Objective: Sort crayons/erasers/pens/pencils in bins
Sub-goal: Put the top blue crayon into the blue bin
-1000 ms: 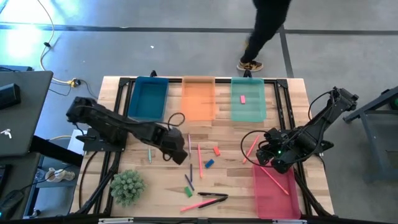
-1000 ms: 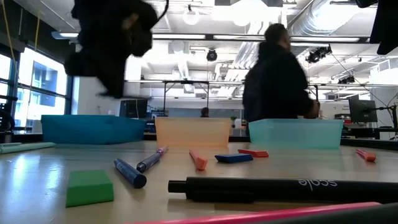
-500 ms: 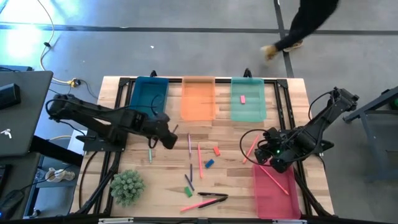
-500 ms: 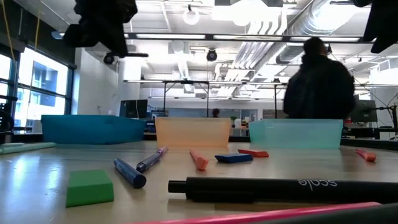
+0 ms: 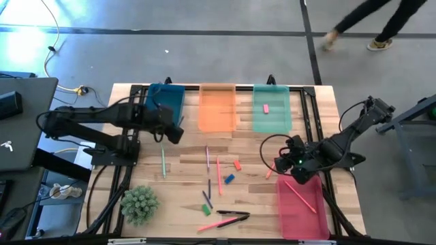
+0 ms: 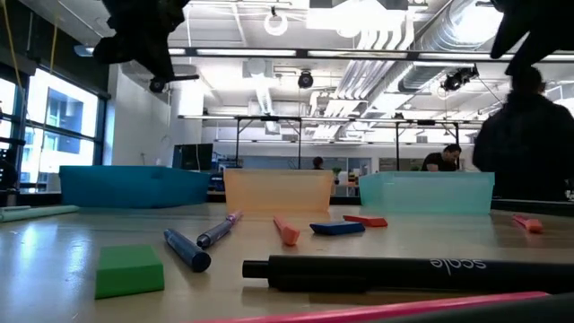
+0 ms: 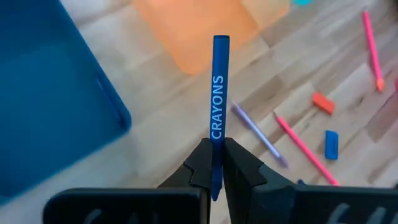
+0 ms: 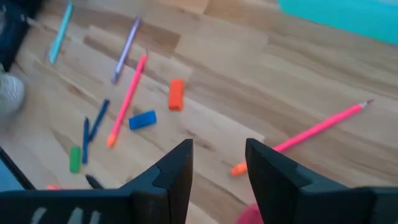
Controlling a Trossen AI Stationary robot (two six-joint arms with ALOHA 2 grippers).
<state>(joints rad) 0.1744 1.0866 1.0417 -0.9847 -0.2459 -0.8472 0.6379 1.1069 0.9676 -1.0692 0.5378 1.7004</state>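
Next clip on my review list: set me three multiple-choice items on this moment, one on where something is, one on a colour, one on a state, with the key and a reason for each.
1. Where does the small pink piece lie?
A. in the green bin
B. in the orange bin
C. on the bare table

2. What colour is the crayon held by the left hand?
A. red
B. blue
C. green

3. How does the right hand stand?
A. shut on a pink stick
B. shut on an eraser
C. open, holding nothing

Key: 1 A, the high view shows the piece inside the green bin at the table's far edge. 2 B, the left wrist view shows a blue stick lettered CRAYONS pinched between the fingers. 3 C, the right wrist view shows bare wood between the parted fingers, with the pink stick lying farther off on the table.
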